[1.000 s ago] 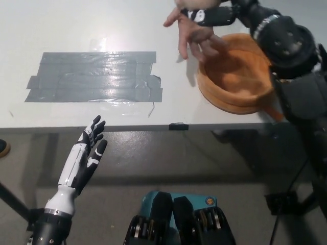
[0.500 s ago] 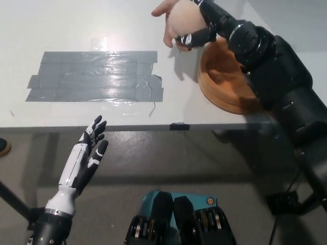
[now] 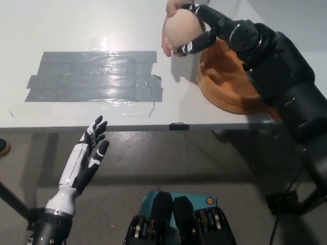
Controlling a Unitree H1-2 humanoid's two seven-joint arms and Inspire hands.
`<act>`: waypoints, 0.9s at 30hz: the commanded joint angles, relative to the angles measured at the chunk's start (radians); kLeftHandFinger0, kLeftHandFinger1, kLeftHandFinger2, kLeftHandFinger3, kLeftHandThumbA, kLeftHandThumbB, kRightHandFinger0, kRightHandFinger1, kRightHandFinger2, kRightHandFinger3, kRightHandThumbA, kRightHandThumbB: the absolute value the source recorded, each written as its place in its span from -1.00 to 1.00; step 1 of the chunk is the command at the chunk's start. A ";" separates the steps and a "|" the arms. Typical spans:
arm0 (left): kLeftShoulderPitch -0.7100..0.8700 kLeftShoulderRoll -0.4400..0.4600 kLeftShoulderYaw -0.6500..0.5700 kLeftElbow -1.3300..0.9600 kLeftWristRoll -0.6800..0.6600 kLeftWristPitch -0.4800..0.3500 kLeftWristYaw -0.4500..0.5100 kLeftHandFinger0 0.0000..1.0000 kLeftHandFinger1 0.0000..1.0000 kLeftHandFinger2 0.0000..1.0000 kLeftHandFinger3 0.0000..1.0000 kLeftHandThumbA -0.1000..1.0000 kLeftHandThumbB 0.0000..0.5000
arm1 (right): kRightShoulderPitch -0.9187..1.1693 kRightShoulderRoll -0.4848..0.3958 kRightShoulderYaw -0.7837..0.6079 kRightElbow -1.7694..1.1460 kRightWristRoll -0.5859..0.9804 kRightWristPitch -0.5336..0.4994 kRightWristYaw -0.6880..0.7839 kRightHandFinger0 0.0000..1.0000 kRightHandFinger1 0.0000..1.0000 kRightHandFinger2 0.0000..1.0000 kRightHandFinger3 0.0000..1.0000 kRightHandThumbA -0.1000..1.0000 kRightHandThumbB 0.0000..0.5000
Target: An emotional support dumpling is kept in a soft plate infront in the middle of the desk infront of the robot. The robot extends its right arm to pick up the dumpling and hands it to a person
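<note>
**Dumpling held up at the far edge of the desk**

Since the earlier frame the black right hand point(image 3: 196, 30) has carried the dumpling point(image 3: 180, 31) lower and slightly left, and the person's hand point(image 3: 171, 15) now shows mostly behind and left of it. The black fingers are clamped around the pale round dumpling, held above the desk point(image 3: 66, 25) just left of the orange soft plate point(image 3: 225, 81). The person's fingers touch the dumpling's left side. The white left hand point(image 3: 84, 161) rests below the near desk edge, fingers apart. A grey tape patch point(image 3: 94, 75) lies left of the plate.
</note>
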 commanded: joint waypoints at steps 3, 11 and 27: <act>-0.010 0.019 -0.003 -0.037 -0.001 0.007 -0.014 1.00 1.00 1.00 1.00 0.77 0.28 | -0.019 -0.028 -0.038 -0.117 0.005 -0.013 -0.046 1.00 1.00 1.00 1.00 0.87 1.00; -0.010 0.019 -0.003 -0.036 0.006 0.000 -0.010 1.00 1.00 1.00 1.00 0.76 0.24 | 0.020 -0.091 -0.116 -0.396 0.002 0.057 -0.067 1.00 1.00 1.00 1.00 0.91 1.00; -0.060 0.018 0.003 -0.004 -0.001 -0.008 -0.005 1.00 1.00 1.00 1.00 0.74 0.23 | 0.448 -0.161 -0.255 -1.476 0.180 0.288 0.091 1.00 1.00 1.00 1.00 0.81 0.74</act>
